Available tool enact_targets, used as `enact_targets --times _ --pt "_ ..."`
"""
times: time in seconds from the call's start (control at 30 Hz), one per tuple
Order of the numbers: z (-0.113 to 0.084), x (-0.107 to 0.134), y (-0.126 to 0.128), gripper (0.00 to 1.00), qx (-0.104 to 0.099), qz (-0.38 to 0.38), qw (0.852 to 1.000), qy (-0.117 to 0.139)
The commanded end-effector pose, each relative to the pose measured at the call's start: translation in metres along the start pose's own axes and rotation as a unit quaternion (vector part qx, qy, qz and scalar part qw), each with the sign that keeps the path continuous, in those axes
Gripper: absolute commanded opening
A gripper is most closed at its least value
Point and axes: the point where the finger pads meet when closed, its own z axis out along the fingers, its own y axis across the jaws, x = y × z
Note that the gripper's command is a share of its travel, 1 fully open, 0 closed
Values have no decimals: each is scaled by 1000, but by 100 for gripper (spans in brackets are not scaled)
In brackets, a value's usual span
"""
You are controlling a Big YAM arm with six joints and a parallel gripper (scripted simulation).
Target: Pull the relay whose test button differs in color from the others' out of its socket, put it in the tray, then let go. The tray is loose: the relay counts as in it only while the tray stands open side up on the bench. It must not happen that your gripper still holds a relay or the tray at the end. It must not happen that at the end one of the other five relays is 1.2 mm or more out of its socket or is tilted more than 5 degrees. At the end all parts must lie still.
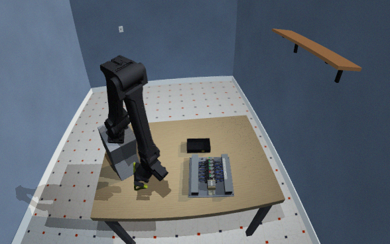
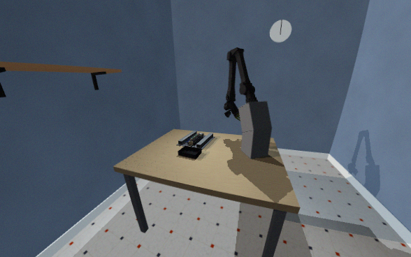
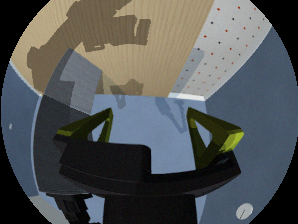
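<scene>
A grey relay board (image 1: 210, 176) lies on the wooden bench, right of centre, with a row of small relays (image 1: 210, 167) down its middle. Their buttons look green and red, too small to tell apart. A pale relay (image 1: 211, 185) sits at the near end of the row. The black tray (image 1: 198, 145) stands open side up just behind the board. My gripper (image 1: 140, 182) hangs above the bench left of the board, apart from it, open and empty. The board (image 2: 196, 139), tray (image 2: 189, 151) and gripper (image 2: 230, 112) also show in the exterior view. The wrist view shows my spread yellow-green fingers with nothing between them.
The arm stands on a grey pedestal (image 1: 121, 156) at the bench's left side. The bench's front edge lies close below the board. A wooden shelf (image 1: 315, 50) hangs on the right wall, far from the bench.
</scene>
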Motion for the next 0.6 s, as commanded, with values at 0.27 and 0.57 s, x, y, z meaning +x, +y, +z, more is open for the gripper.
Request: enact_targets --times 0.27,0.57 --pt "-1 0 0 100 1 0 1000 -1" --pt "-1 1 1 59 0 0 1000 0"
